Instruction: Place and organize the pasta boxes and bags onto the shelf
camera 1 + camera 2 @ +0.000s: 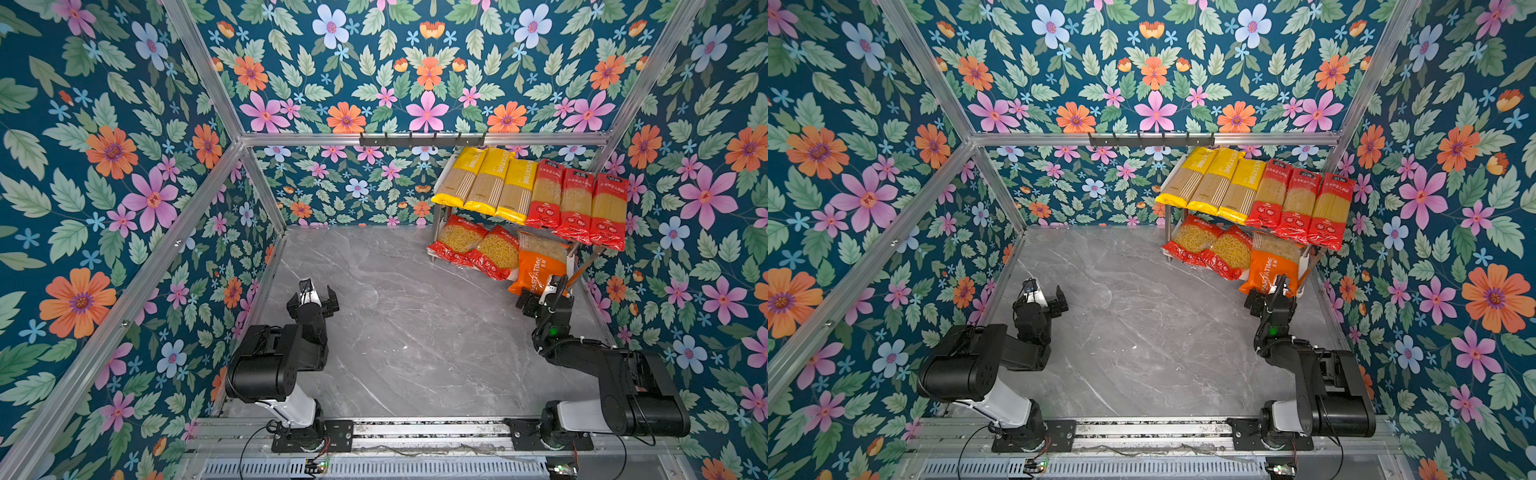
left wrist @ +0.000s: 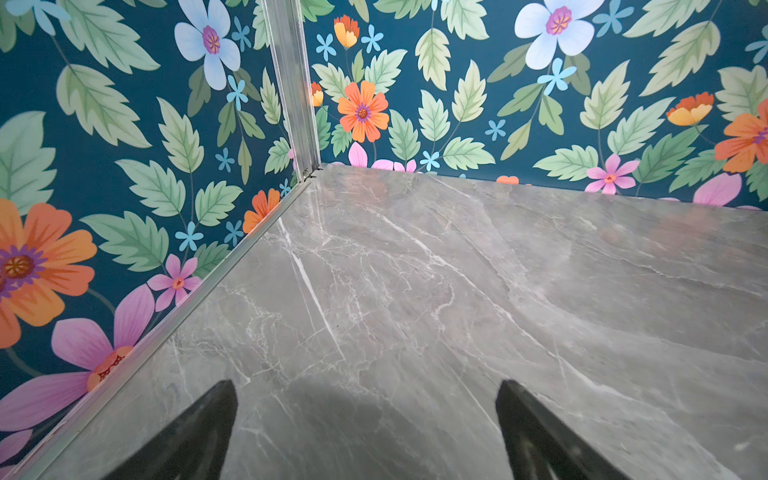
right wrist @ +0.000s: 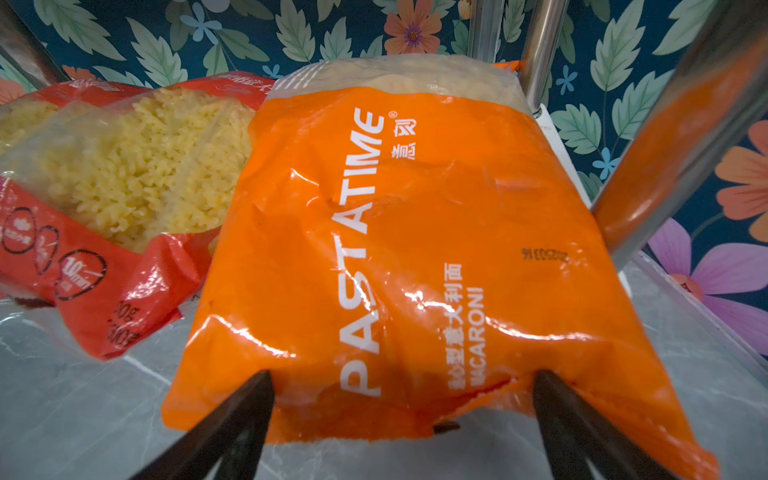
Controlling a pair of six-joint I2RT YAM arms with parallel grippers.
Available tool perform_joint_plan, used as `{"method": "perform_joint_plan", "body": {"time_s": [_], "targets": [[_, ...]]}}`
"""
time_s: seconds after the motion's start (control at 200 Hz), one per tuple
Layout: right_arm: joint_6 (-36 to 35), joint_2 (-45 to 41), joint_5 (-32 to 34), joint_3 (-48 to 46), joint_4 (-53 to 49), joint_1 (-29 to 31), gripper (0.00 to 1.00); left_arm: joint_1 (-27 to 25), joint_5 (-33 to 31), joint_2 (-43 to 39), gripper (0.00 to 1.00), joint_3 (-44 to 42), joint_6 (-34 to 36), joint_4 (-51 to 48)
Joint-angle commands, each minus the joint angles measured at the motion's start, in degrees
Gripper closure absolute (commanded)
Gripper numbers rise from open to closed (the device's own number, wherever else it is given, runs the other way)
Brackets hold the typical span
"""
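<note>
The shelf (image 1: pixel 436 220) stands at the back right. Three yellow spaghetti packs (image 1: pixel 486 183) and three red spaghetti packs (image 1: pixel 575 203) lie side by side on its top board. Two red macaroni bags (image 1: pixel 478 247) and the orange macaroni bag (image 1: pixel 538 266) lean out of the lower tier onto the table. My right gripper (image 1: pixel 544 291) is open at the orange bag's (image 3: pixel 415 232) near end, its jaws wide on either side of the bottom seam, gripper (image 3: pixel 403 378). My left gripper (image 1: pixel 314 296) hangs open over bare table at the left, gripper (image 2: pixel 365 386) with nothing between its fingers.
A black hook rail (image 1: pixel 422 139) runs along the back frame above the shelf. Floral walls with aluminium posts (image 2: pixel 293 83) close in the grey marble table (image 1: pixel 395 311) on three sides. A chrome shelf post (image 3: pixel 540 50) stands right behind the orange bag.
</note>
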Motion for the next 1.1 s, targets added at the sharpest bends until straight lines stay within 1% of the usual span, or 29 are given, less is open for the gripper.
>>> {"method": "perform_joint_plan", "body": {"time_s": [0.0,1.095], "targets": [[-0.4,0.0,0.3,-0.3,1.6,0.0,0.01,0.0,-0.2,-0.1,0.0,0.1,-0.2,0.4],[-0.4,-0.1,0.3,-0.7,2.2,0.0,0.01,0.0,-0.1,-0.1,0.0,0.2,-0.2,0.4]]}}
